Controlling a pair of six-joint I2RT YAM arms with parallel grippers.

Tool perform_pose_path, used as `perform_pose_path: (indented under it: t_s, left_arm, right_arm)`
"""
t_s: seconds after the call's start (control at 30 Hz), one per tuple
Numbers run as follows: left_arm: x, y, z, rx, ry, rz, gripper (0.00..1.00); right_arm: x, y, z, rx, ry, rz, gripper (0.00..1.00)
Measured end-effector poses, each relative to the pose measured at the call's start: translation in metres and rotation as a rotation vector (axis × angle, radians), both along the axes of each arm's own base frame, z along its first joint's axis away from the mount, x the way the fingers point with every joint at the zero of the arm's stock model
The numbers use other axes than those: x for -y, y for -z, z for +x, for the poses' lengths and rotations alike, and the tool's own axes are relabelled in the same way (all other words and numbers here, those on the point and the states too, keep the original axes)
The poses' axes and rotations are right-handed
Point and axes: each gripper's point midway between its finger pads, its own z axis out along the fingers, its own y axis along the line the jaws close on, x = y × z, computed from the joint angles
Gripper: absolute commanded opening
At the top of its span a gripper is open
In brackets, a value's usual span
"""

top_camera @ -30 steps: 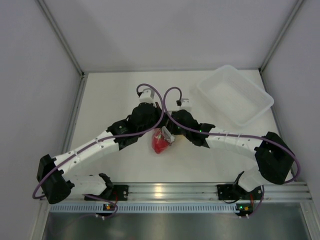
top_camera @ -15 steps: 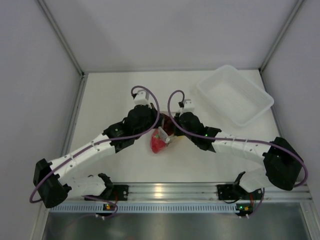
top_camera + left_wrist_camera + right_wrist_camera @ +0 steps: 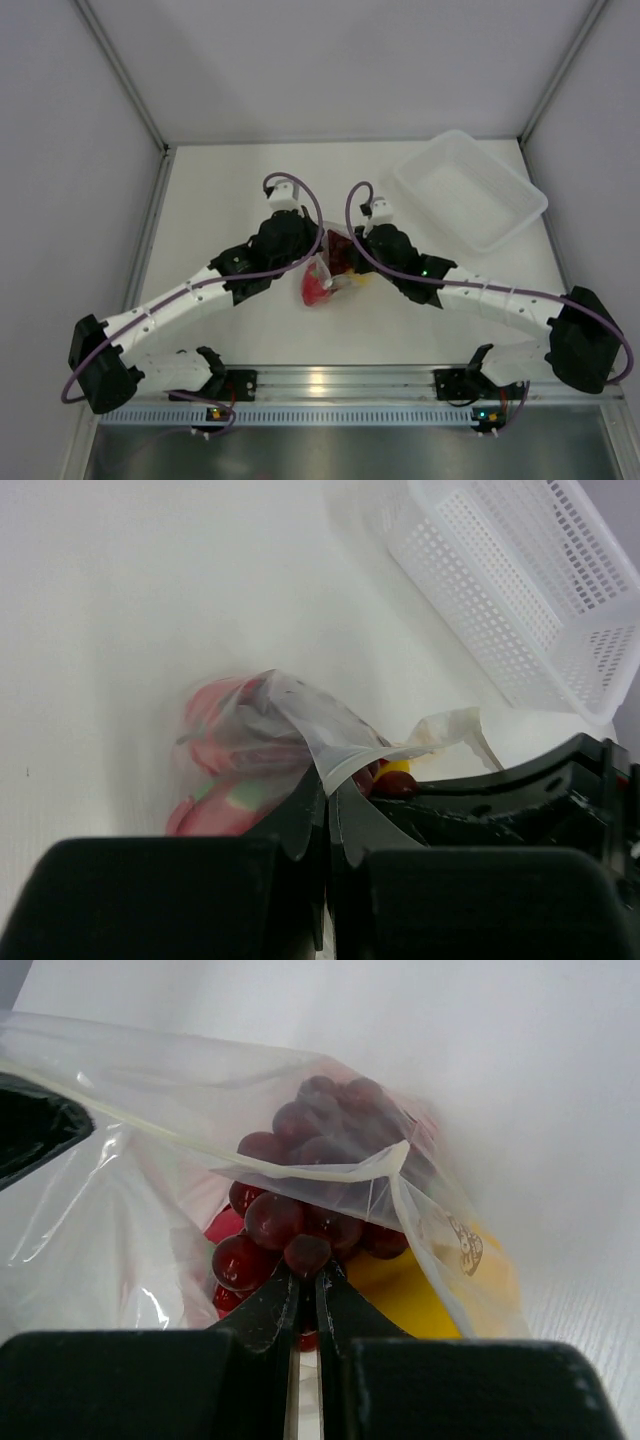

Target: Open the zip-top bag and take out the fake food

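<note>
- Resting on the white bench [image 3: 230,190] between the two arms, the zip-top bag [image 3: 330,275] is a small, crinkly pouch of clear plastic. Its pale zip strip [image 3: 150,1125] runs along the top edge.
- Printed on the bag's film is a small round mark [image 3: 465,1243], too blurred to read.
- Inside the bag the fake food shows through: a dark purple grape bunch [image 3: 310,1160], a yellow piece [image 3: 420,1295] under it, and a pink-red piece with a green patch [image 3: 225,750].
- The left pincer [image 3: 327,790] is closed tight, with a fold of the bag's edge nipped between its black fingertips.
- The right pincer [image 3: 307,1278] is also closed, pinching the grape bunch inside the bag.
- A clear rectangular tray [image 3: 505,225] with perforated walls sits well apart at the bench's far right.
</note>
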Motion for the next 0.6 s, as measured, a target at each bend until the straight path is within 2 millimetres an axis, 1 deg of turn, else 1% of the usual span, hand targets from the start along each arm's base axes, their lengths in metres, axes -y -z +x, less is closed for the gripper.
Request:
perform_pose_path:
  t_s: [0.17, 0.27, 0.37, 0.47, 0.6]
  left_arm:
    - [-0.001, 0.010, 0.006, -0.009, -0.025, 0.030, 0.00]
    - [0.000, 0.012, 0.009, -0.011, -0.034, 0.039, 0.00]
    - [0.002, 0.013, 0.011, -0.013, -0.034, 0.045, 0.00]
    - [0.003, 0.013, 0.012, -0.011, -0.033, 0.048, 0.00]
    - [0.001, 0.013, 0.013, -0.005, -0.041, 0.058, 0.00]
  right_arm:
    - [0.004, -0.014, -0.013, 0.022, -0.044, -0.010, 0.00]
    - [0.007, -0.027, -0.020, 0.045, -0.072, 0.004, 0.00]
    - [0.014, -0.041, -0.025, 0.073, -0.080, 0.010, 0.00]
    - [0.021, -0.047, -0.027, 0.090, -0.077, 0.004, 0.00]
    - [0.029, -0.052, -0.031, 0.100, -0.081, -0.011, 0.00]
